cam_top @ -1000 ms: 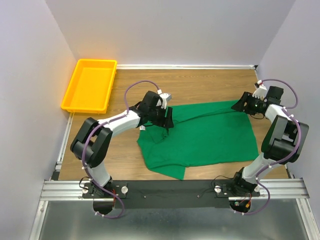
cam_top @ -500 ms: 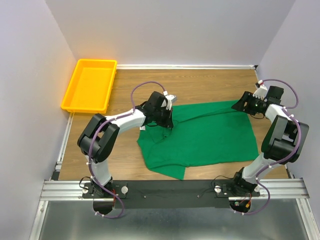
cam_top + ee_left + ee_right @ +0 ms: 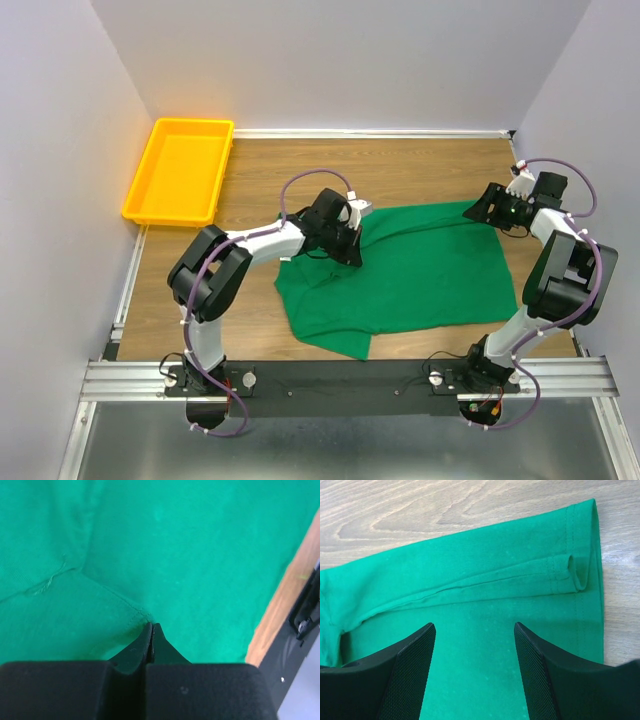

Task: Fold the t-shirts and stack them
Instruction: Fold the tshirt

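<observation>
T-shirt (image 3: 420, 275): emerald green, rumpled, spread mid-worktop (image 3: 430, 165), long axis left-right | left gripper (image 3: 151, 628): nearer arm, jaws together, clamped on a hem fold at the shirt's left side, cloth running rightward from it | right gripper (image 3: 472, 627): jaws apart over far-right hem corner, gripping nothing | yellow tray (image 3: 180, 170): far left, well apart.
</observation>
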`<act>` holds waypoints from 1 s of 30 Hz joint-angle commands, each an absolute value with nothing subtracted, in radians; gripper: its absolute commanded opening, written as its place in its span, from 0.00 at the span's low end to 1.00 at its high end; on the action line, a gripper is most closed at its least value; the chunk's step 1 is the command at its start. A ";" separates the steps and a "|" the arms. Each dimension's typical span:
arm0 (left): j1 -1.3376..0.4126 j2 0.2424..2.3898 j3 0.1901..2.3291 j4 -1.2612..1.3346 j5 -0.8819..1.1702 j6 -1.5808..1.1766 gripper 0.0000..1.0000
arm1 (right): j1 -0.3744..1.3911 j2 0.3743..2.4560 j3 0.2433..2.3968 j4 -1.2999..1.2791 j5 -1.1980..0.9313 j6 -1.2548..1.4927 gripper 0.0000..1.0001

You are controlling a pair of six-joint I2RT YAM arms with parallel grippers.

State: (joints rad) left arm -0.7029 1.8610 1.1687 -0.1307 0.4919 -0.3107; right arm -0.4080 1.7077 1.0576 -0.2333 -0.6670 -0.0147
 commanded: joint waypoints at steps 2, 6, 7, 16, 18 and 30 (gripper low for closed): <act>-0.729 1.885 1.193 -0.135 0.560 -0.295 0.00 | -0.414 1.700 1.075 -0.252 -0.663 -0.006 0.72; -0.730 1.887 1.195 -0.129 0.549 -0.305 0.01 | -0.416 1.698 1.072 -0.253 -0.660 -0.011 0.72; -0.732 1.887 1.198 -0.130 0.532 -0.314 0.08 | -0.414 1.698 1.071 -0.252 -0.661 -0.012 0.72; -0.718 1.697 1.157 -0.112 0.247 -0.364 0.61 | -0.419 1.700 1.081 -0.258 -0.582 -0.041 0.72; -0.718 1.599 1.126 -0.109 0.134 -0.380 0.67 | -0.426 1.738 1.113 -0.265 -0.552 -0.025 0.71; -0.457 1.112 0.740 -0.057 -0.014 -0.560 0.75 | -0.437 1.978 1.374 -0.317 -0.474 0.140 0.51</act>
State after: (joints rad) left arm -0.4854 1.1797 0.8391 -0.0547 0.0181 -0.4938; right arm -0.4320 1.9057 1.2892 -0.2817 -0.5350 0.0879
